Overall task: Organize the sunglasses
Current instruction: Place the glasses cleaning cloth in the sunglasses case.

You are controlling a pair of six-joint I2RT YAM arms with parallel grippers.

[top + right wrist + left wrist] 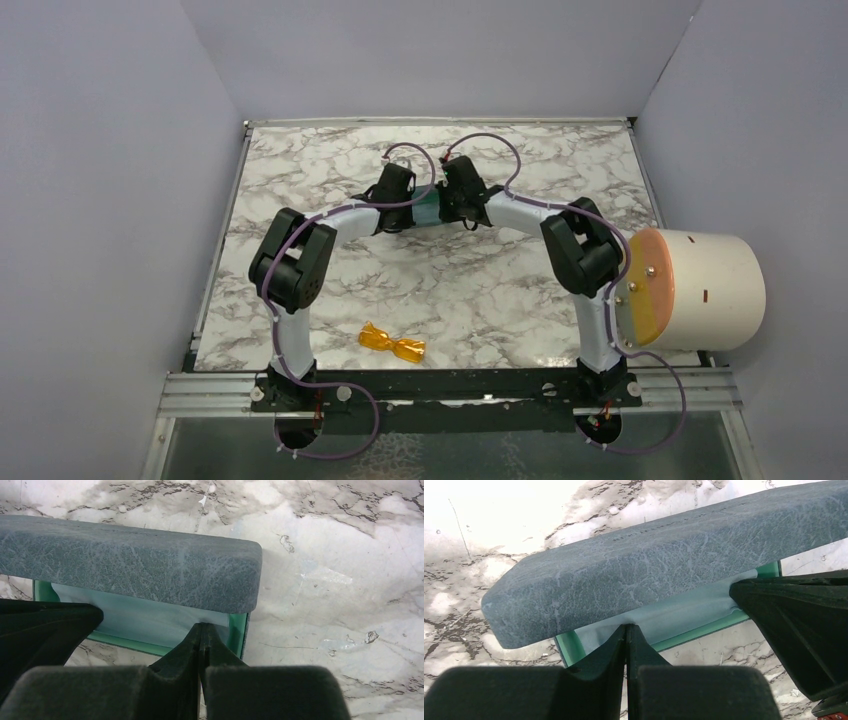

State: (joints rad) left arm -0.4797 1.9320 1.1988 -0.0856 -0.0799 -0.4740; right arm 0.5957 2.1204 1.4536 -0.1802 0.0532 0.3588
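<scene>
The sunglasses (392, 343) lie well nearer the arms than the case (649, 575), untouched. At the case's open mouth, the left gripper (626, 632) and right gripper (200, 632) each pinch the cloth (674, 614), tips closed. I'd let both corners go evenly so it settles flat.

Seen from above, my bench (470, 290) sits in even, soft light, with a slight sheen along its near edge and only faint shadows under my arms. In the left wrist view the marble beyond the case (649, 570) burns out to white. The case's grain is sharp; my left hand (626, 630) and right hand (200, 627) are dark and blurred close up.
</scene>
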